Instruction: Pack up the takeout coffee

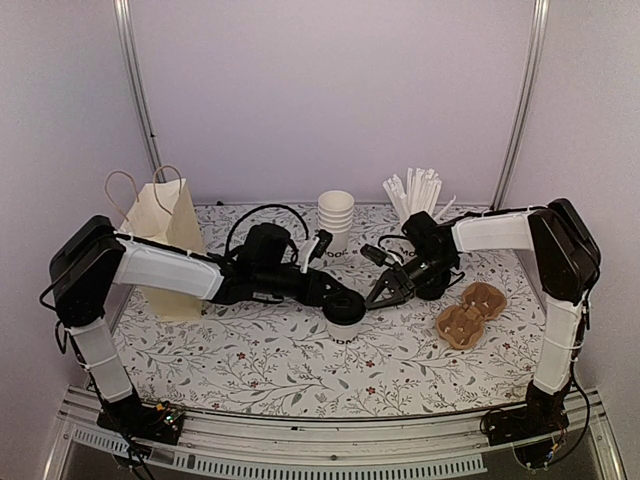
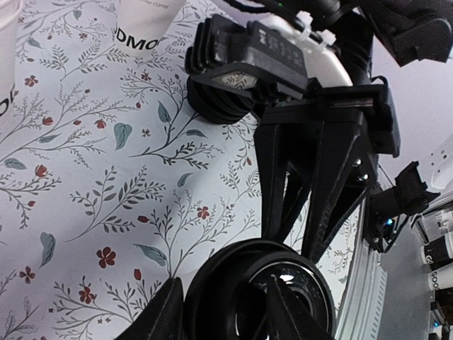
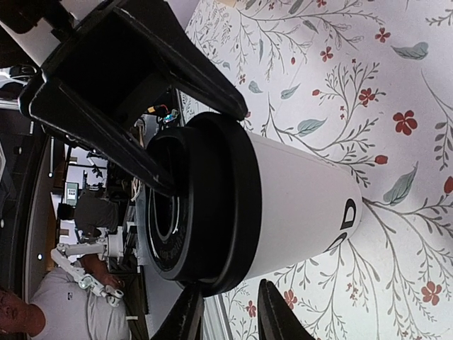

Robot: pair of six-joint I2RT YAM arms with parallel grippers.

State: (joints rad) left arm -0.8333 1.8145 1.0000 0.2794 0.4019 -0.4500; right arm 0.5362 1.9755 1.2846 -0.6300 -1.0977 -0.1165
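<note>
A white "MOO" coffee cup [image 1: 347, 330] with a black lid [image 1: 345, 308] stands at the table's middle. In the right wrist view the cup [image 3: 297, 205] and lid [image 3: 205, 212] take up the middle of the frame. My left gripper [image 1: 335, 297] comes from the left. Its jaws are on the lid [image 2: 262, 290], one finger outside the rim and one on the lid's top, as the left wrist view [image 2: 226, 283] shows. My right gripper [image 1: 383, 293] is at the cup's right side. Its jaws [image 3: 228, 290] are a little apart and empty, right at the lid's rim.
A stack of white cups [image 1: 337, 218] and a cup of straws [image 1: 415, 190] stand at the back. A cream paper bag [image 1: 165, 235] is at the left, and a brown cardboard carrier [image 1: 470, 312] at the right. A dark ribbed stack [image 2: 219, 99] lies under the right wrist.
</note>
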